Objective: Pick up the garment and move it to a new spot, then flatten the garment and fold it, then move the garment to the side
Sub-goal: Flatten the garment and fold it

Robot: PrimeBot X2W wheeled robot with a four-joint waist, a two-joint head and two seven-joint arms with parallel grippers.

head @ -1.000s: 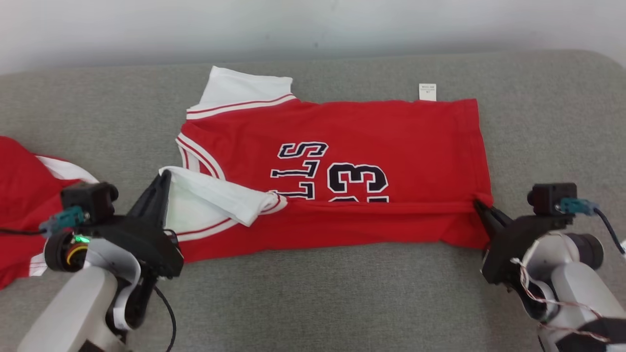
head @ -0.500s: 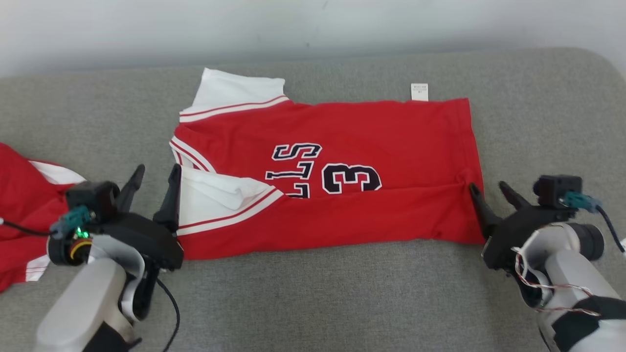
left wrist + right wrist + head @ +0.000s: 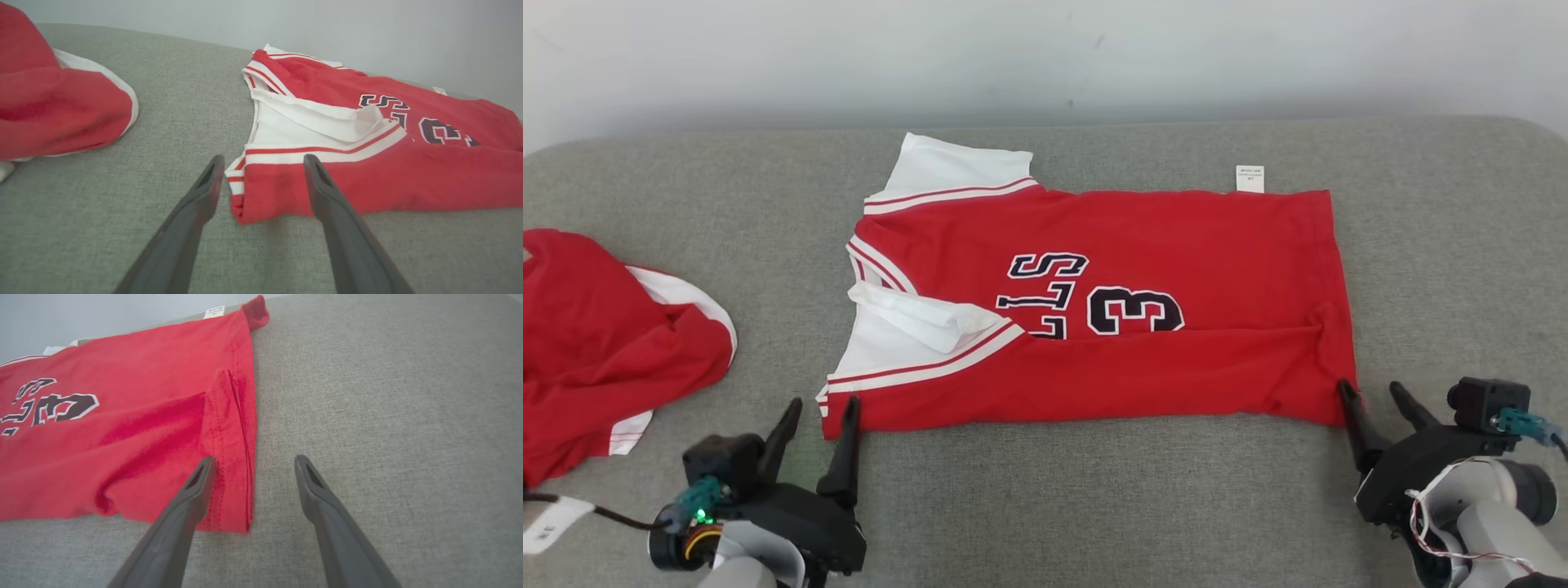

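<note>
Head view: red jersey (image 3: 1143, 245) lies spread across the grey surface (image 3: 1094, 506), its near edge folded over the lower half of the number. Left end effector (image 3: 823, 402) sits at the jersey's near sleeve-end corner, fingers spread wide, gripping nothing. Right end effector (image 3: 1370, 385) is wide and empty at the jersey's near hem corner. Another red garment (image 3: 596, 327) lies crumpled beyond the jersey's collar end.

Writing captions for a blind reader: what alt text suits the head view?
A red jersey with white sleeves lies partly folded on a grey cushion. The left gripper and right gripper, both open, sit at its near corners; another red garment lies at left.
</note>
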